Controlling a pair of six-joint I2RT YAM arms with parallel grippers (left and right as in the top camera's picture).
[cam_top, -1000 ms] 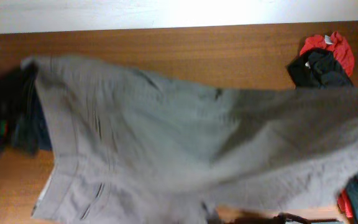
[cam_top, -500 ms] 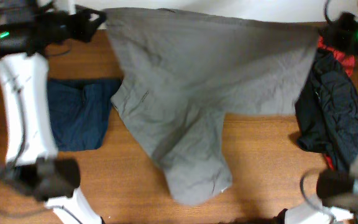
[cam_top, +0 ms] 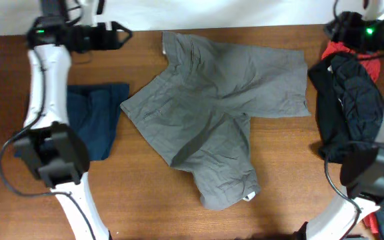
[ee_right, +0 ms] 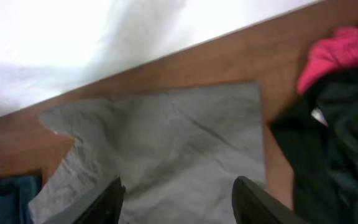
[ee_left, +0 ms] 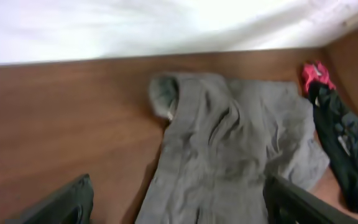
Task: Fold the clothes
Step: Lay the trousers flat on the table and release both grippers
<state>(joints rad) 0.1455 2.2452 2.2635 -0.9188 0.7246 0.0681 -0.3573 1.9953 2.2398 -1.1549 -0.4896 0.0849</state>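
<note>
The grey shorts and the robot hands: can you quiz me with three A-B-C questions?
1. Where are the grey shorts? A on the floor; B spread on the table between two other garments; C on a chair.
2. What colour is the garment by the left arm? A yellow; B white; C navy blue.
3. The left gripper and right gripper are: A open, empty; B pinching the shorts; C holding a cup.
Answers: B, they lie spread mid-table; C, its cloth is dark blue; A, fingers spread, gripping nothing.
</note>
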